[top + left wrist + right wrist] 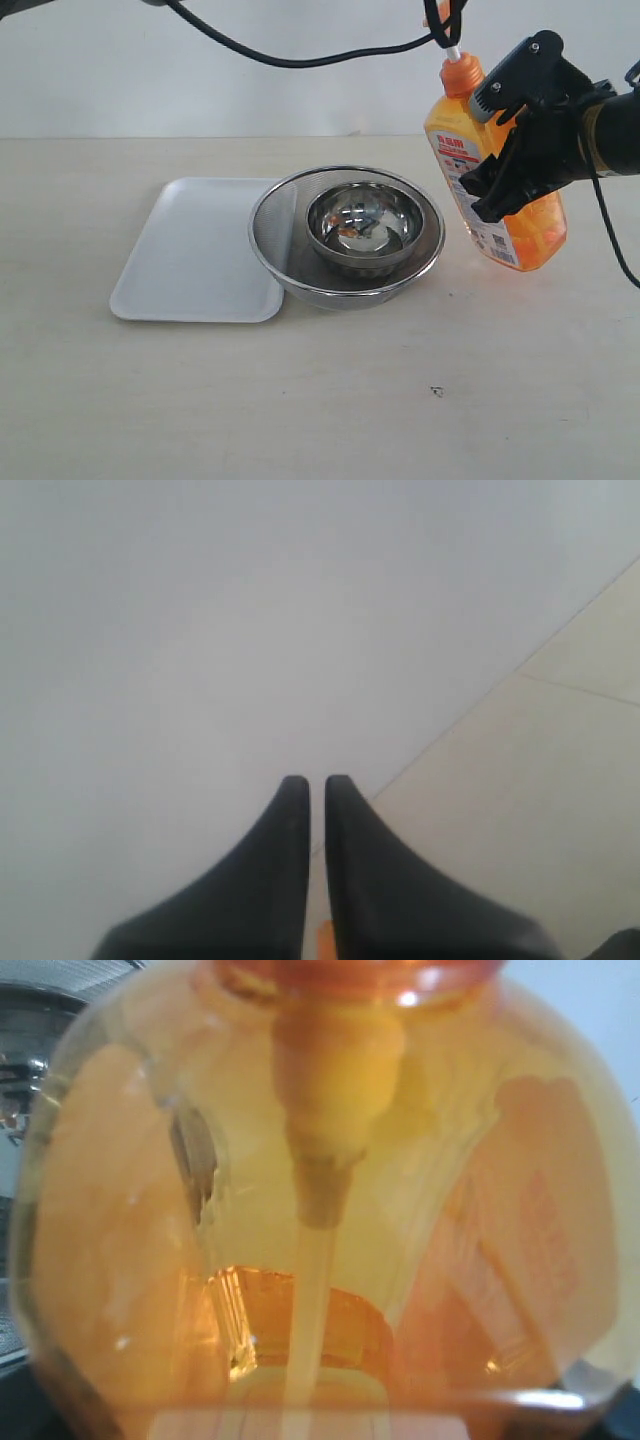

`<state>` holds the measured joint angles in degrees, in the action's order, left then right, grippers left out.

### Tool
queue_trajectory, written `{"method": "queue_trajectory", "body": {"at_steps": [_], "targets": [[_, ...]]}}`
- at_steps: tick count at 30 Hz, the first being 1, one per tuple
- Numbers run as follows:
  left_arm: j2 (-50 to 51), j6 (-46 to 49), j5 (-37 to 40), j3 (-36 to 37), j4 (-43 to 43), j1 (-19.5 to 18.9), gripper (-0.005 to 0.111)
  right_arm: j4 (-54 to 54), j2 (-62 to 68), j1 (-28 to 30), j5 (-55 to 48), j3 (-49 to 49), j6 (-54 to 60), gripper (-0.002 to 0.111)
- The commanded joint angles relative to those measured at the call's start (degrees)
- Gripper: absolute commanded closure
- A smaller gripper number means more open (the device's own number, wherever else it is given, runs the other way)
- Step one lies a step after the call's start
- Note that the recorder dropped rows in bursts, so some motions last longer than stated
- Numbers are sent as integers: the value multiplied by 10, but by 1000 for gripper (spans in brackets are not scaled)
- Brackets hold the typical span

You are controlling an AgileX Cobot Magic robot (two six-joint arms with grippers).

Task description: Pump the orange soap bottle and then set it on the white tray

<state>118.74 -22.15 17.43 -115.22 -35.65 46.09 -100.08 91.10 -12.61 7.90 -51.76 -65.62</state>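
Note:
The orange soap bottle (pixel 520 225) is at the right of the exterior view, tilted with its pump end leaning left. My right gripper (pixel 497 182) is shut on its body from the right side. The bottle (pixel 320 1210) fills the right wrist view, and that gripper's fingers are hidden there. Its white pump stem (pixel 452 50) runs up to the frame's top edge among black cables. My left gripper (pixel 317 780) is shut in the left wrist view, with a sliver of orange (pixel 325 942) showing below its fingers. The white tray (pixel 190 250) lies flat at the left.
A round steel mesh strainer (pixel 275 240) sits in the middle, overlapping the tray's right edge, with a small steel bowl (pixel 362 228) inside it. The pale tabletop (pixel 400 400) stretches in front. A small dark speck (pixel 436 391) lies on it.

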Motion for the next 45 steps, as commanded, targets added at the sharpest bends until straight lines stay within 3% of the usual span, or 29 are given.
{"method": "queue_trajectory", "body": {"at_steps": [1,25,33,38,45], "targets": [[-1,-10,29,-2,-5,2,102,1,-15,1,-5,-7,5,108],[-1,-58,64,-2,16,3,102,1,-15,1,0,-7,32,108],[-1,-198,119,-2,-103,3,102,1,-15,1,-2,-7,33,108],[-1,-197,126,-2,-95,4,102,1,-15,1,-2,-7,32,108],[-1,-114,124,-2,20,4,102,1,-15,1,-2,-7,32,108]]}}
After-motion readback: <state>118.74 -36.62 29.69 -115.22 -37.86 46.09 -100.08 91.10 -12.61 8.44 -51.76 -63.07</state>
